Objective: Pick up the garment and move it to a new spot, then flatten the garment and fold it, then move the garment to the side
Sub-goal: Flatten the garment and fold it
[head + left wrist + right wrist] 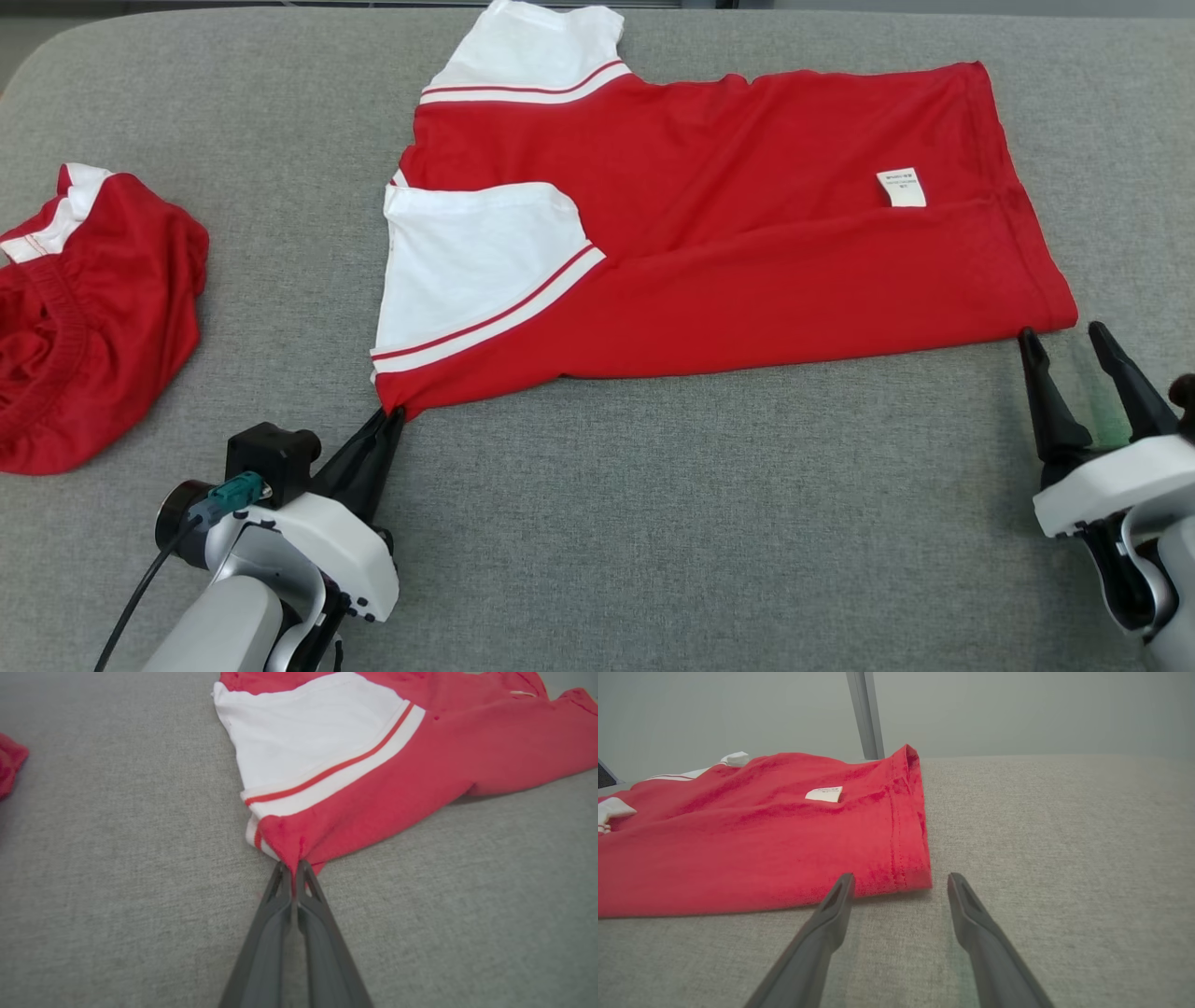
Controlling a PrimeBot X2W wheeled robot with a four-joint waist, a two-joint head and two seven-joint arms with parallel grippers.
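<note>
Two garments on the bench (653,523): T-shirt (747,233), crumpled red garment (93,317) at left edge. Left gripper (392,415) pinches T-shirt corner; right gripper (1064,329) spread wide beside hem.

Crumpled red cloth heap (93,317) at L on grey fabric tabletop (653,523); metal post (866,714) behind.

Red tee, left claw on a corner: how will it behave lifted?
Likely floppy: the T-shirt puckers where the left claw pinches it. Probably light: thin fabric lying flat. Lifted by that corner alone it should drape and bunch; the right claw is open, holding nothing.
</note>
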